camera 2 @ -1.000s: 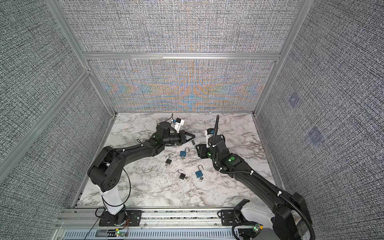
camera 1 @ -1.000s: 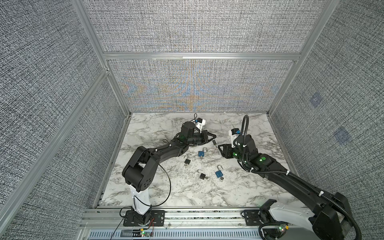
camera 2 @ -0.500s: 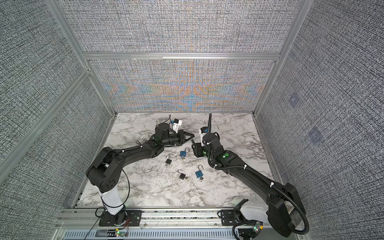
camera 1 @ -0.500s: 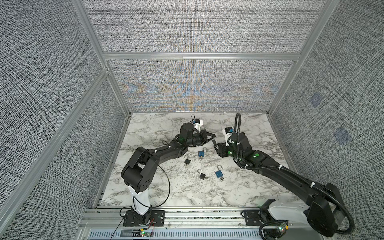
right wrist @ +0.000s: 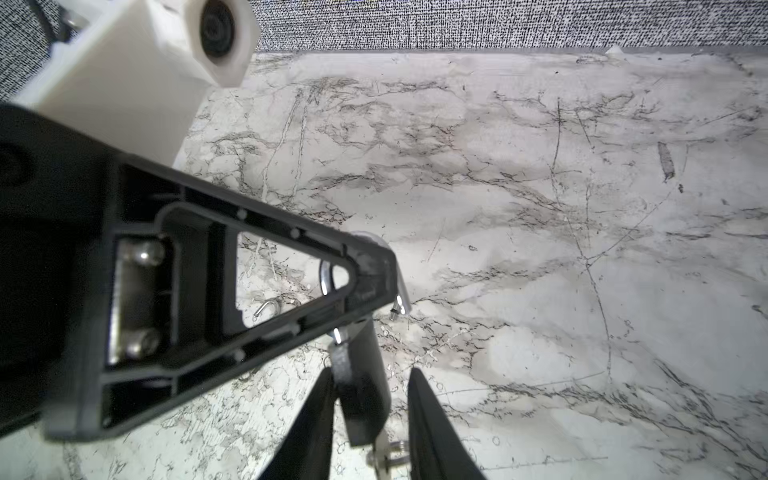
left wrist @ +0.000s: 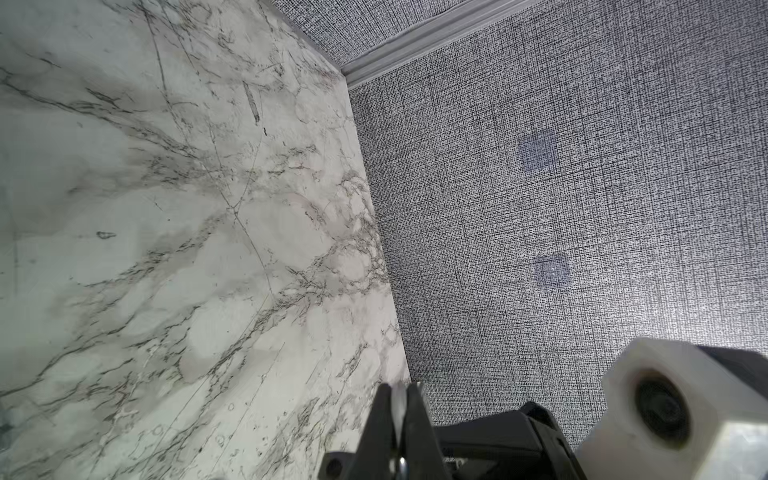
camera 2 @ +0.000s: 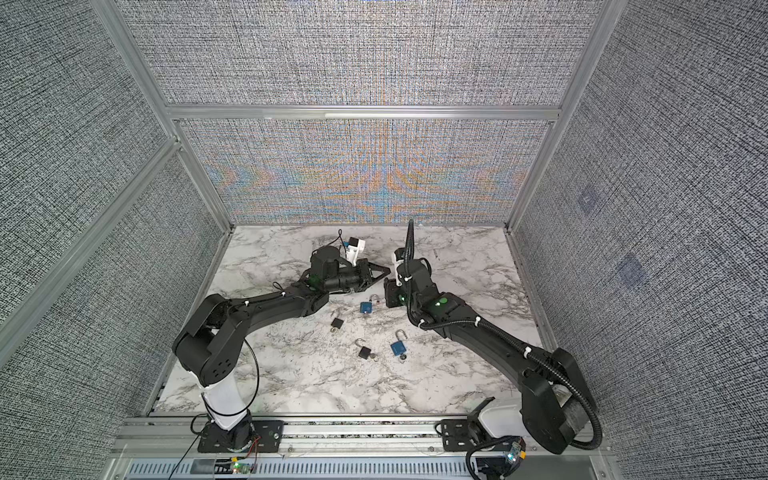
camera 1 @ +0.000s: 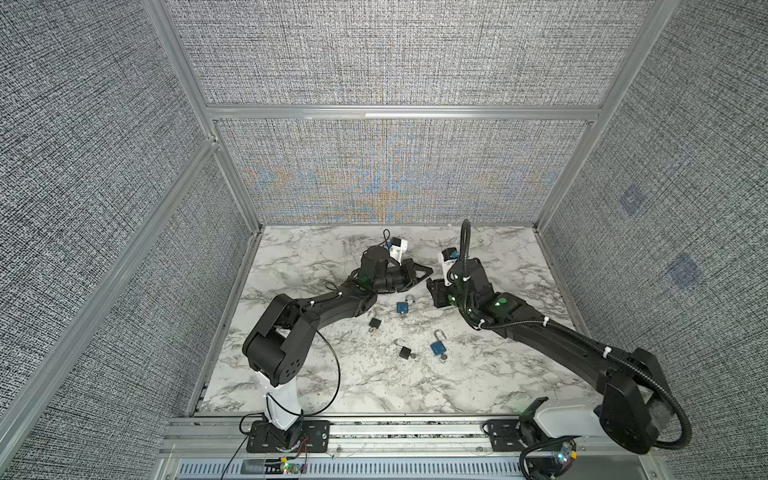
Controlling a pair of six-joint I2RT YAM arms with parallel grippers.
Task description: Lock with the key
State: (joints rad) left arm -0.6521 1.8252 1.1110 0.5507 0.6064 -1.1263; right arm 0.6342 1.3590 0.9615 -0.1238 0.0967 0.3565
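So, nearest the front edge of the desk (camera 1: 332,382), a small black padlock (camera 1: 404,352) and a blue padlock (camera 1: 436,348) lie side by side around the desk's middle, both with shackles swung open. A little farther back lie a second black padlock (camera 1: 375,323) and, just right of it, a second blue padlock (camera 1: 402,307).

Beyond those, in the back half of the desk and near its middle, my two arms meet. My left end effector (right wrist: 374,270) is closed, its tips pinching the silver shackle of the hanging black padlock (right wrist: 363,395), whose body hangs clear of the marble. My right end effector (right wrist: 372,374) is open around that body: one finger (right wrist: 307,424) lies against its side, and a gap shows between the body and the other finger. A key (right wrist: 380,451) with a ring sticks out of the lock's lower end, between my right fingers. In both top views the lock itself is mostly hidden between the two end effectors.
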